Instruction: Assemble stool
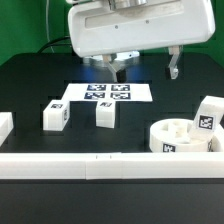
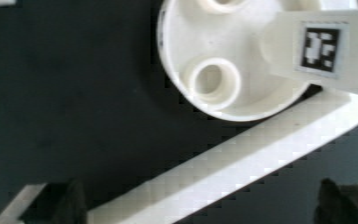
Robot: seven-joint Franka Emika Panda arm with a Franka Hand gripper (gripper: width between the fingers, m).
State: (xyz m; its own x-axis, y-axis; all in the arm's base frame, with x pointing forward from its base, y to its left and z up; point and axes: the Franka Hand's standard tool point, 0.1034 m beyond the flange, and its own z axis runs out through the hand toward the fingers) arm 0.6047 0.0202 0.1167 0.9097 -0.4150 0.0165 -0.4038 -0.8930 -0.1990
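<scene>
Leg (image 2: pixel 323 45) beside seat (image 2: pixel 220 40) — tool (image 2: pixel 197 205) spread wide.

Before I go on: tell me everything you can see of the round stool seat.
The seat is a thick white disc, plastic by its look, lying flat on the black table at the exterior view's right. Its upper face has round sockets; its side wall carries a square tag. Its rim appears to meet the white rail. A tagged leg leans at its edge, overlapping it in the wrist view; contact cannot be confirmed. The open end effector does not touch it.
</scene>
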